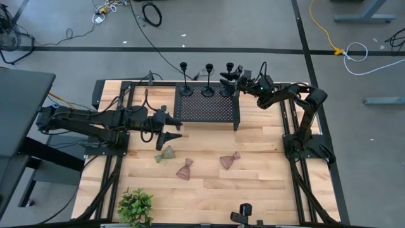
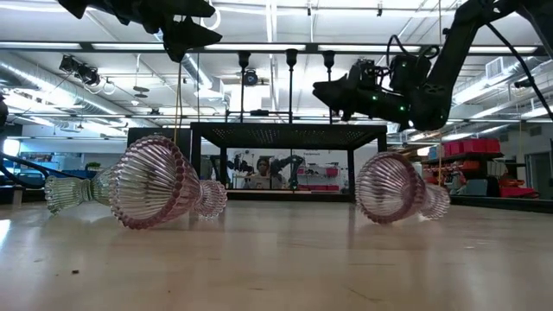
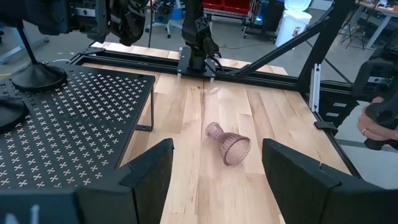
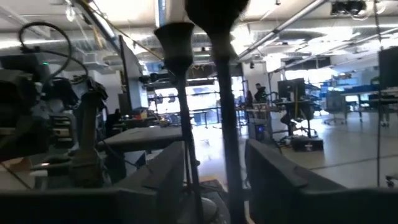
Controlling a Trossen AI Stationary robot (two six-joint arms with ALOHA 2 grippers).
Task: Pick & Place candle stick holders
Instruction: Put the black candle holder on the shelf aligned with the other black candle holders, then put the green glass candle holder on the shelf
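Wooden tabletop, framed in black rails, carries everything we work with, and behind it the workshop stretches off under bright ceiling lights. Three black stems [image 1: 207,79] stand upright in a row on the far edge of the perforated rack [image 1: 209,109], their round feet on its top. Our right gripper [image 1: 228,76] hangs beside the rightmost stem [image 1: 230,78], and from our right wrist we see that stem's shaft rising between our two dark fingers [image 4: 166,171] with a gap on either side, so we judge the jaws parted and the stem let go, standing on its own. We read this as the release step of the third stem's placement, with the stems apparently done. Nearer the front, three glass holders lie on their sides on the bare wood: a greenish one [image 1: 166,154] just below our left gripper [image 1: 169,128], a pink one [image 1: 184,170] in the middle, and another pink one [image 1: 230,160] to the right. Our left gripper hovers above the table beside the rack, fingers spread and empty. Next, we think the right arm must back straight away without brushing the thin stem, which would tip easily, and then one of us should go down for a glass holder, which is ribbed, round and likely to roll.
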